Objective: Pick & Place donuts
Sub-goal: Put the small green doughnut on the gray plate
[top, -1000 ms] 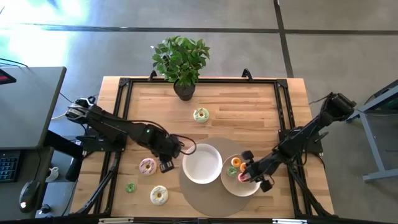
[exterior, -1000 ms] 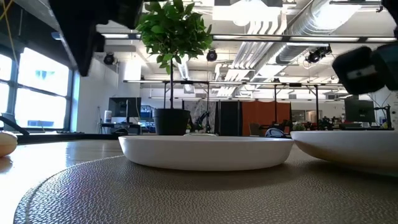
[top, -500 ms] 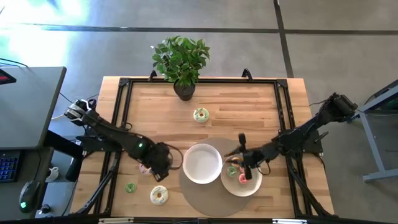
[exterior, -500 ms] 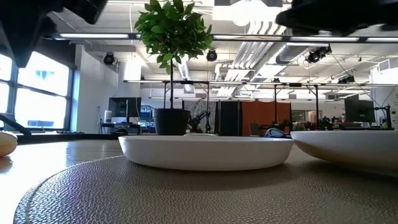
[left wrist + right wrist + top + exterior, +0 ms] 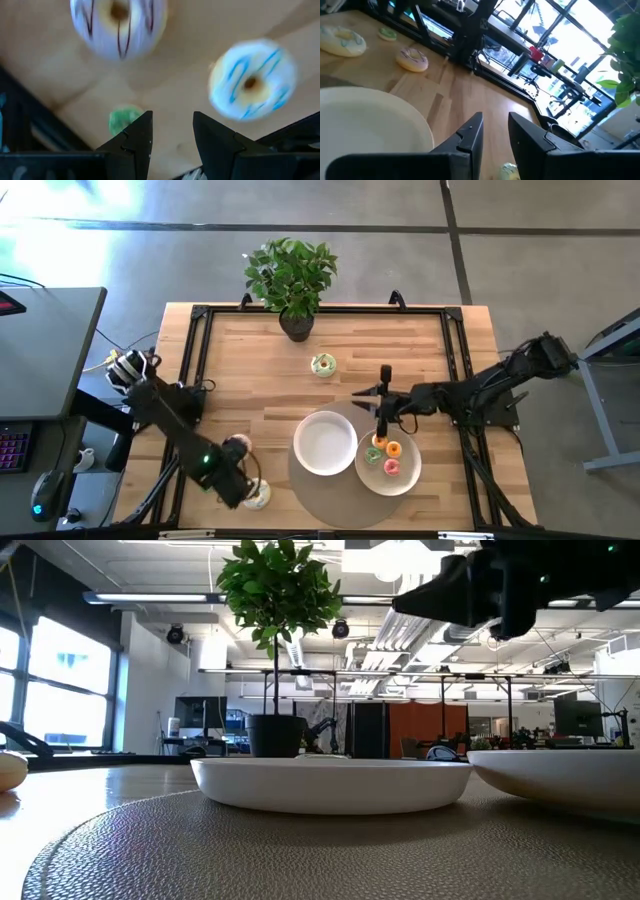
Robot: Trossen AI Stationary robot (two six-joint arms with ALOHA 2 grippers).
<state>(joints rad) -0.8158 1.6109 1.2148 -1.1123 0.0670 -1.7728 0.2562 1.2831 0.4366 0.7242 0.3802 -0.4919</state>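
donuts: four on right plate (image 5: 385,455) | cream one (image 5: 323,364) near plant | others front-left

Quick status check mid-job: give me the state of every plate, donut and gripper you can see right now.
Left white round plate: empty.
Right white round plate: holds four small donuts.
Pink iced donut: loose on the wooden table, beside the left arm.
White iced donut: loose on the table.
Cream-and-green donut: loose near the potted plant.
Left gripper: jaws open, empty.
Right gripper: jaws open, empty.
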